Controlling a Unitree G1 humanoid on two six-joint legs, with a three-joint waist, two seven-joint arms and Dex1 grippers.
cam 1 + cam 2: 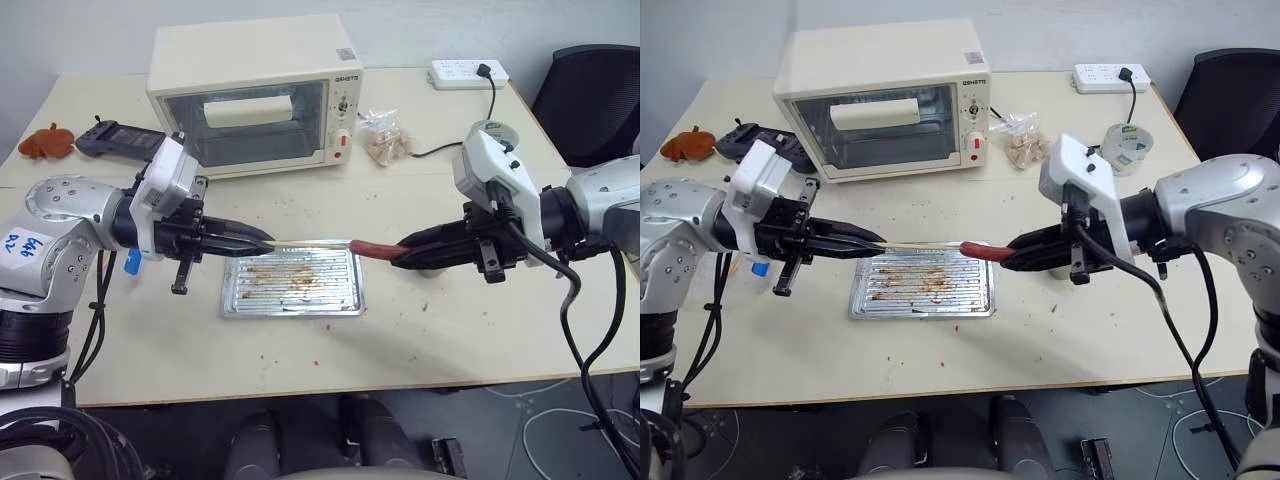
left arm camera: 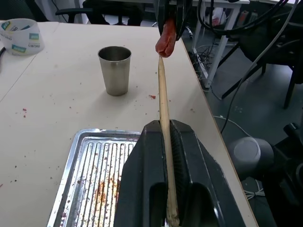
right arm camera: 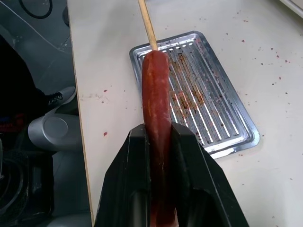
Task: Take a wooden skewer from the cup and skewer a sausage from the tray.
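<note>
Left gripper [image 1: 268,240]: black two-finger jaw, clamped shut on the wooden skewer; held level above the tray, pointing toward the right gripper.
Wooden skewer [image 1: 310,243]: thin, straight, pale tan stick of round section; rear end pinched between the left fingers, pointed tip meeting the end face of the sausage. Whether the tip has entered the meat cannot be told.
Right gripper [image 1: 398,256]: black fingers closed around the sausage, pointing toward the left gripper.
Sausage [image 3: 156,90]: slim, smooth, glossy reddish-brown cylinder with a rounded end; rear half held between the right fingers, front half projecting free, in line with the skewer, above the right end of the tray.
Tray [image 1: 292,282]: flat rectangular silver metal, ridged bottom, rounded corners, raised rim; brown and reddish grease staining along the ridges. Lies on the table below both grippers.
Cup [image 2: 114,70]: plain grey brushed-metal tumbler, slightly tapered, no handle; upright on the table, beyond the tray's right end, apart from it.
Table [image 1: 430,330]: pale beige, matt surface, scattered with small reddish crumbs.
Toaster oven [image 1: 256,95]: cream-coloured boxy casing, glass door, control knobs on the right side; behind the tray.
Tape roll [image 1: 1126,146]: white with green print, near the table's right rear.
Power strip [image 1: 468,72]: white, black cable plugged in, right rear corner.
</note>
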